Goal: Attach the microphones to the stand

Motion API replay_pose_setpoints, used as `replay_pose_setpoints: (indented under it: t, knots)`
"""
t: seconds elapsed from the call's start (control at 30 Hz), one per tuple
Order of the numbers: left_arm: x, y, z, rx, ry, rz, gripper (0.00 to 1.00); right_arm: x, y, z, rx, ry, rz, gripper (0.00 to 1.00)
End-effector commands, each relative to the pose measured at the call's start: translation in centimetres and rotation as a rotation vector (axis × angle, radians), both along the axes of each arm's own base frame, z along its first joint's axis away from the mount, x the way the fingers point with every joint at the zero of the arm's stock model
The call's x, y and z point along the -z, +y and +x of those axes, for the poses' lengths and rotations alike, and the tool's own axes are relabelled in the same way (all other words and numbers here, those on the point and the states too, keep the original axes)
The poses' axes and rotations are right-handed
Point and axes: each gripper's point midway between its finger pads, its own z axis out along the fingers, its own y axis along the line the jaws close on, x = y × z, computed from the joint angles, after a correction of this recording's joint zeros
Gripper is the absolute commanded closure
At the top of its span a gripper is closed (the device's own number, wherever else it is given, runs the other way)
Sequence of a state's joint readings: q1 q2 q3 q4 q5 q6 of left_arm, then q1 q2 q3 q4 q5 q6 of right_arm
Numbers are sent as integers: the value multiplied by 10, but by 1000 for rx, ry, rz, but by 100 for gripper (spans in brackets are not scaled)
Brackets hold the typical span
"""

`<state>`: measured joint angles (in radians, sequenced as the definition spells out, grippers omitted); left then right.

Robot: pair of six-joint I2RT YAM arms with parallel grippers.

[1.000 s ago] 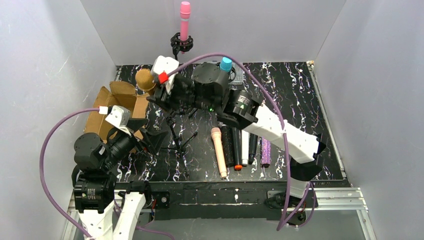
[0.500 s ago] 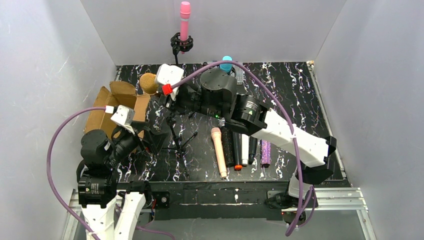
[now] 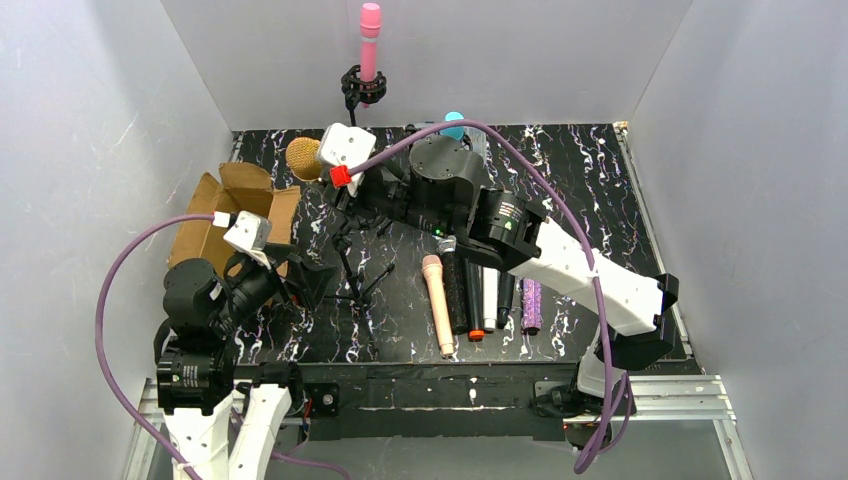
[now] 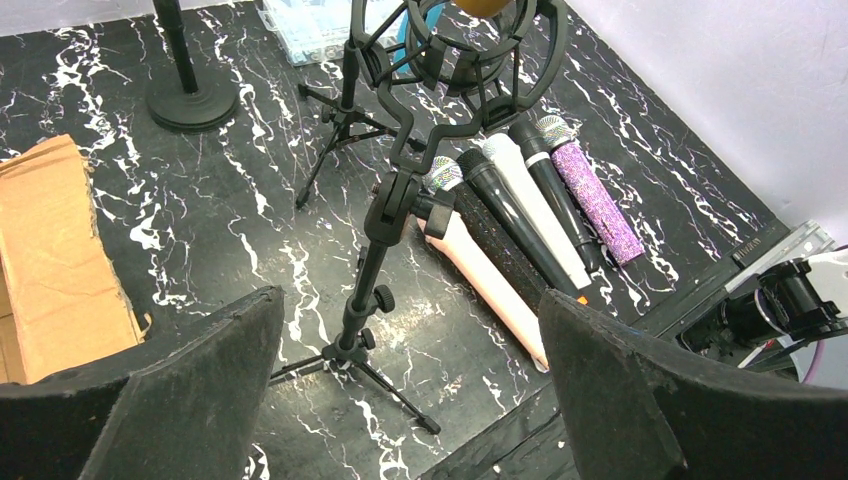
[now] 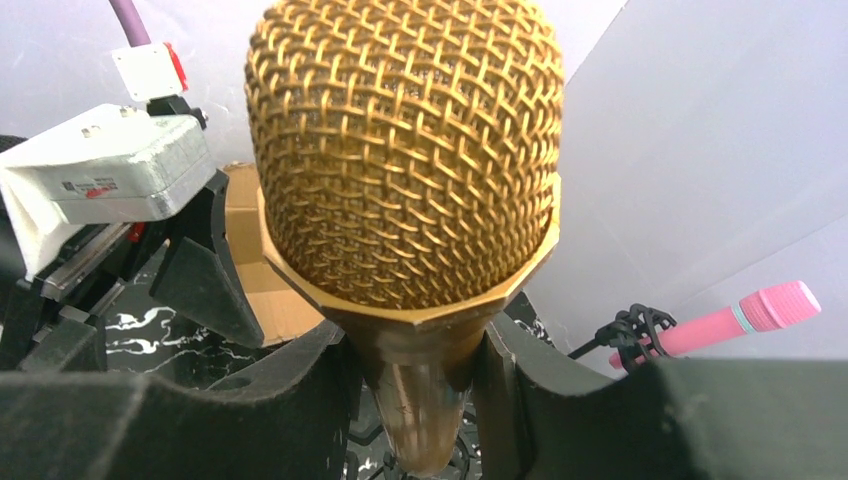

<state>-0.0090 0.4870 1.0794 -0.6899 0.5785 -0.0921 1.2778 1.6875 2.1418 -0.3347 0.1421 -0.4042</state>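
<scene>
Gold microphone [image 5: 405, 160] gripped by right pincer [image 5: 418, 400], above stand [image 4: 392, 200], cardboard box [image 3: 245, 185] beside

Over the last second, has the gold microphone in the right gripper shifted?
Yes. In the top view the gold microphone has slid slightly right, away from the cardboard box, clamped in the right gripper.

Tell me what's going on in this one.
The right gripper grips the gold microphone by its body, head up, near the shock mount of the tripod stand; whether it is seated cannot be told. The left gripper hangs open and empty by the cardboard box. The pink microphone sits in the rear stand. Several others, from the peach microphone to the purple glitter microphone, lie on the table.
</scene>
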Motion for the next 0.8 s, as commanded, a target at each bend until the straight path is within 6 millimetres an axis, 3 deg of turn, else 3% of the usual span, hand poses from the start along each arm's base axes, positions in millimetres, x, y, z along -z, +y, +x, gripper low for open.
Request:
replay_pose_setpoints:
  t: [0.0,0.37,0.63,0.77]
  knots:
    - [3,1,2,1,11,11,2,-22,-15,6,51,-34,37,99]
    - [4,1,2,-3,12,11,2,17,-4,15,76,-39,-63,99]
    - [7,3,3,-12,15,15,2,64,12,22,85,-21,-184,98]
    - [9,4,3,-18,16,23,2,75,12,26,104,-23,-198,95]
